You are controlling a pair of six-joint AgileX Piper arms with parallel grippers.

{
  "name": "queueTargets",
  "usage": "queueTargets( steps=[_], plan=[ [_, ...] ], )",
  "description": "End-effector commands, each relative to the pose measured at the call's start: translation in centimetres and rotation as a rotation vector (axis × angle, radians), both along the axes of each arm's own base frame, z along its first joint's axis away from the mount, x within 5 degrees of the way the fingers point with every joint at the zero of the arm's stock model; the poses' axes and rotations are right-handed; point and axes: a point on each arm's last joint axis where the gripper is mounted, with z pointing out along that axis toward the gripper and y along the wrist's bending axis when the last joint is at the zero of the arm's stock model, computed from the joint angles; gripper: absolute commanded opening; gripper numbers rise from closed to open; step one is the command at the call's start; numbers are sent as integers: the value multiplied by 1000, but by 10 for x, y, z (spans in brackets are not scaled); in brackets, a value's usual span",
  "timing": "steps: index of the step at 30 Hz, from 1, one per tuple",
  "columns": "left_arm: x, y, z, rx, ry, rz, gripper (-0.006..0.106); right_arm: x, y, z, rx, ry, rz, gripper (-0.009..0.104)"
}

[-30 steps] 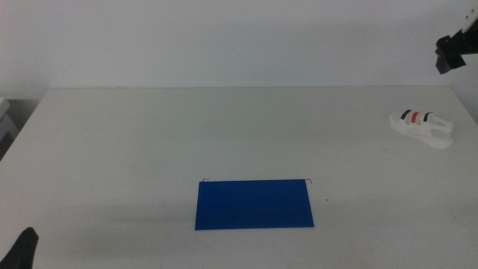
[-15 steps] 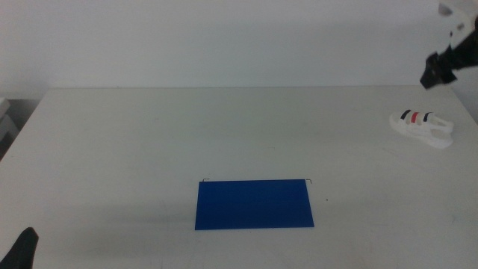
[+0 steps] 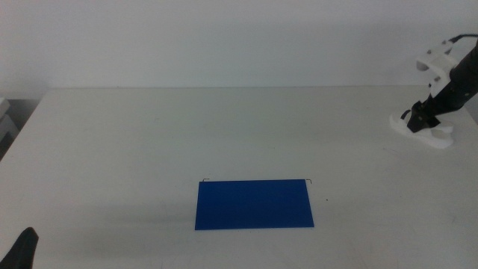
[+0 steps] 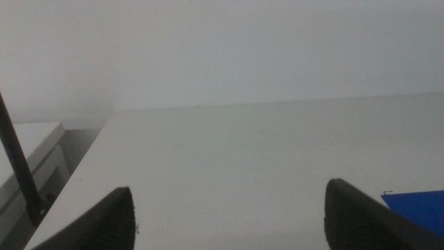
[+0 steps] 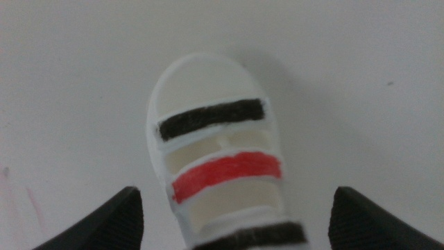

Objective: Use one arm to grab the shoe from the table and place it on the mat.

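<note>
The right gripper [image 3: 420,119] hangs directly over the shoe [image 5: 218,173] at the table's [image 3: 149,149] 3 o'clock edge. Its jaws are spread wide on both sides of the shoe, holding nothing. The mat [image 3: 254,203] lies well apart, toward 8 o'clock from the shoe.

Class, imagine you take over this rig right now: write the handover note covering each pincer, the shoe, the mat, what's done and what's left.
Right pincer: open, right above the shoe, jaws either side of it, not closed on it.
Left pincer: open, waiting at the table's near left corner.
Shoe: on the table at the far right, upright, far from the mat.
Mat: near the front centre, nothing on it.
Done: approach to the shoe.
Left: close on the shoe, lift, carry it over, set it on the mat.
</note>
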Motion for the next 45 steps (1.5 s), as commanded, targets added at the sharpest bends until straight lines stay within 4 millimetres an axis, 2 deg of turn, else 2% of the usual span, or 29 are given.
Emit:
queueTargets(
  steps=[1,5,10,13,16,18,19,25,31,36,45],
  plan=[
    [-1,0,6,-18,-88,1,94,0,-4,39,-14,-113,-4,91],
    [-1,0,6,-18,-88,1,94,-1,-4,35,-10,-91,-1,86],
    [-1,0,6,-18,-88,1,94,-1,-4,27,-4,-56,10,69],
    [-1,0,6,-18,-88,1,94,-2,-4,26,-10,-49,25,50],
    [-1,0,6,-18,-88,1,94,-3,-4,29,-22,-53,49,24],
    [-1,0,6,-18,-88,1,94,-5,-2,36,-21,-57,54,2],
    [-1,0,6,-18,-88,1,94,-7,-1,41,-15,-57,53,-4],
    [-1,0,6,-18,-88,1,94,-18,19,78,15,-93,77,-4],
    [-1,0,6,-18,-88,1,94,-35,63,123,35,-135,109,-4],
    [-1,0,6,-18,-88,1,94,-56,121,154,52,-140,188,-4],
    [-1,0,6,-18,-88,1,94,-98,243,160,87,-55,356,-4]
  ],
)
